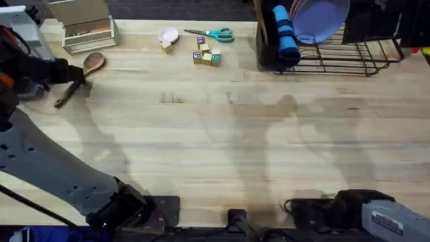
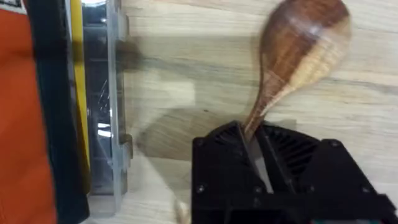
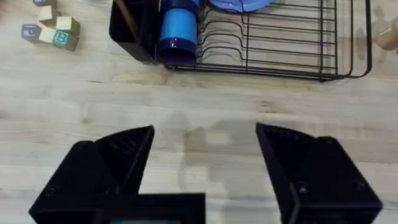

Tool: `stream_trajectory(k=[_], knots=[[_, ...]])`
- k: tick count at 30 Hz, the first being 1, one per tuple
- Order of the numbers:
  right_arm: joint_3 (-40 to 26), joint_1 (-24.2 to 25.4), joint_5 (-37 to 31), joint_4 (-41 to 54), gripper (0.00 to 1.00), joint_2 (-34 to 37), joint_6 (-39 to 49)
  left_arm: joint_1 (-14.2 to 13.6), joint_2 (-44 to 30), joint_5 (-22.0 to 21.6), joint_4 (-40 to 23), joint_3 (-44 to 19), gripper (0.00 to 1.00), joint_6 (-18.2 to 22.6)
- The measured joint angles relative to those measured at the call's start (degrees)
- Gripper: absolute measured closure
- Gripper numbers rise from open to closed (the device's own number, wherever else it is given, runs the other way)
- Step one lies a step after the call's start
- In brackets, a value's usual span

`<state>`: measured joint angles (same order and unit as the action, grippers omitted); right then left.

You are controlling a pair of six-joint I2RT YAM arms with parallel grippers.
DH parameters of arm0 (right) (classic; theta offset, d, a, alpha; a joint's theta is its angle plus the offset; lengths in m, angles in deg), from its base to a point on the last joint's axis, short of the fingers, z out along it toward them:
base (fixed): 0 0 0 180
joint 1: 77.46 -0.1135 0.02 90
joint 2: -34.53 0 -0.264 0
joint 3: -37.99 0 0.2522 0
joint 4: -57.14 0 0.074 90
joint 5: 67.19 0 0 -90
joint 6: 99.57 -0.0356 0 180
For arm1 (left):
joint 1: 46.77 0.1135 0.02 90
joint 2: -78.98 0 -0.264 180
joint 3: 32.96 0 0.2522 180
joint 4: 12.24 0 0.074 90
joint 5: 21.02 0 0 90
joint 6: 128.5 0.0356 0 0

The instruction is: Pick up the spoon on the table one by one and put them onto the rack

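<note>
Left gripper (image 1: 79,79) is out at the upper left of the overhead frame, fingers pinched tight on the spoon (image 1: 86,72), gripping the slim handle just below the round bowl. From the left wrist view the black fingers (image 2: 214,168) close around the neck of the spoon (image 2: 298,56), and the brown bowl sits flat against the table (image 2: 199,68) beyond them. Overhead, the handle's tail end pokes out below and to the left of the gripper, angled down toward the frame's left edge. Beside it in the wrist view runs a clear plastic case (image 2: 102,99) with a yellow strip.

Right gripper (image 3: 205,162) has its jaws spread wide with nothing between them, just bare table (image 3: 199,99) showing through the gap. Ahead of it stands the rack (image 3: 280,50), black wire bars, with a blue cup (image 3: 177,28) at its left end and a lavender plate (image 3: 239,5) standing in it.

Overhead, the rack (image 1: 349,57) sits at the upper right, well apart from the spoon. Between them along the top edge: a beige holder (image 1: 84,27), a pink dish (image 1: 168,35), teal scissors (image 1: 213,33) and some letter blocks (image 1: 207,55).
</note>
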<state>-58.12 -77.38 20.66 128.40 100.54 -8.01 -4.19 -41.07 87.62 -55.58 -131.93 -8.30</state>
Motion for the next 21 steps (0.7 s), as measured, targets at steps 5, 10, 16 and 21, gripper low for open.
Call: stream_trajectory(k=[5, 10, 16, 21], knots=[[0.0, 0.0, 0.0, 0.0, 0.008, 0.0, 0.0, 0.0, 0.0, 0.5, 0.0, -0.1, 0.949, 0.0], [0.0, 0.0, 0.0, 0.0, 0.009, 0.0, 0.0, 0.1, 0.0, 1.2, 0.0, -0.1, 0.958, 0.0], [0.0, 0.0, 0.0, 0.0, 0.008, 0.0, 0.0, 0.4, 0.0, 3.3, -0.7, -0.1, 0.96, 0.0], [0.0, 0.0, 0.0, 0.0, 0.008, 0.0, 0.0, 0.3, 0.0, 4.2, -1.0, -0.1, 0.959, 0.0]])
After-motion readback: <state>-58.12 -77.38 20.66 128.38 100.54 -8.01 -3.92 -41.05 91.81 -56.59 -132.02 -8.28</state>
